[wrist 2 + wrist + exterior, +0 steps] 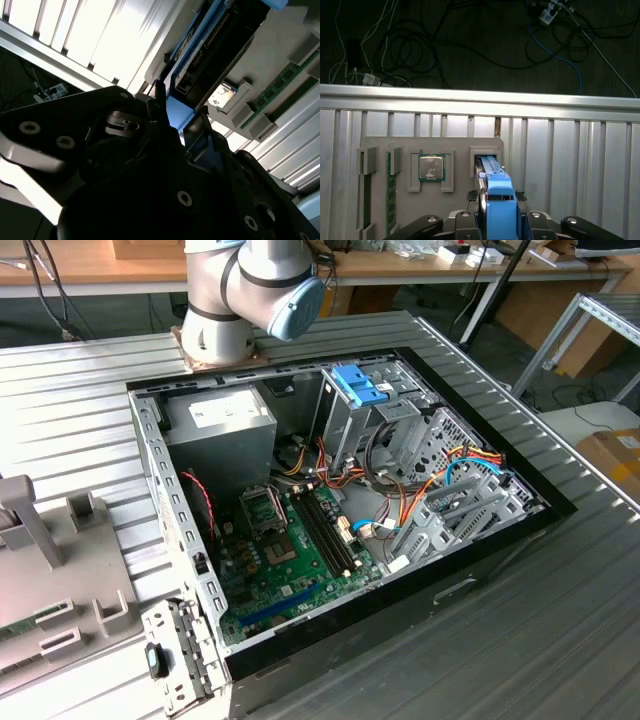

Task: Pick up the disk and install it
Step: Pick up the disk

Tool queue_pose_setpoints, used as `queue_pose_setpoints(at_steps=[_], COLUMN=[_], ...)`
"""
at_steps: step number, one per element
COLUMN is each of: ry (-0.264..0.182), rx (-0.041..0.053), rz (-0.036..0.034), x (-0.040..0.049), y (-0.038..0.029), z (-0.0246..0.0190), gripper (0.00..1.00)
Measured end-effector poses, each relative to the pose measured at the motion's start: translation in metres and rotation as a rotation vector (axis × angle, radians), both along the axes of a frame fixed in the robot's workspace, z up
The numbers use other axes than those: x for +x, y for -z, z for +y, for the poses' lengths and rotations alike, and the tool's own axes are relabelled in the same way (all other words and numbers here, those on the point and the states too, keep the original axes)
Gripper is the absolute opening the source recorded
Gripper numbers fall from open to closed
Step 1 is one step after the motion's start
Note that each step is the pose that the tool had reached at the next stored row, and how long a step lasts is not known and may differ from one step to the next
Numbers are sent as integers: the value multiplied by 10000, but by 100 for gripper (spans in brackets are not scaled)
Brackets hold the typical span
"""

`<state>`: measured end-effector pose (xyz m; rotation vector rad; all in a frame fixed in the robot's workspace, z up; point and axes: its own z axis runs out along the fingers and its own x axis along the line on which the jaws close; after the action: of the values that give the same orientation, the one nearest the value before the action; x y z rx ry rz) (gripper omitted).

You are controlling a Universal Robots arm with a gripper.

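The tool [499, 199] is pinching the disk [490, 164] by its blue side frame, one dark finger pressing on each flank. The disk is standing on its edge in a narrow slot of the grey holder [455, 145], with its far end sitting down inside that slot. In the second wrist view the tool [178, 118] is closing on a blue tab of the frame, and the dark body of the disk [220, 47] is running away from the fingers along the holder.

A square processor chip [431, 167] is lying flat in a recess of the holder just beside the disk's slot, and a green memory stick [391, 192] is standing in another slot of the holder, beyond the chip from the disk. The holder is resting on the ribbed metal counter [570, 150], near the counter's edge, and beyond that edge loose cables [470, 45] are lying on a dark floor.

In the exterior view the holder [60, 590] is lying on the counter [70, 420], and an open computer case [165, 500] is sitting to the exterior view's right of the holder, well apart from the disk's slot. The arm's base [240, 300] is standing on the counter behind the case.
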<state>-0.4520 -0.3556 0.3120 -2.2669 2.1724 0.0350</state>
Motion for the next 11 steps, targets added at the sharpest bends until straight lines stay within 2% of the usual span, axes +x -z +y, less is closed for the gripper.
queue_pose_setpoints(at_steps=[9, 10, 11], ry=[0, -1, 0], rx=[8, 48, 49], rz=[0, -1, -1], x=[0, 0, 0], y=[0, 1, 1], z=[-1, -8, -8], gripper=[37, 38, 44])
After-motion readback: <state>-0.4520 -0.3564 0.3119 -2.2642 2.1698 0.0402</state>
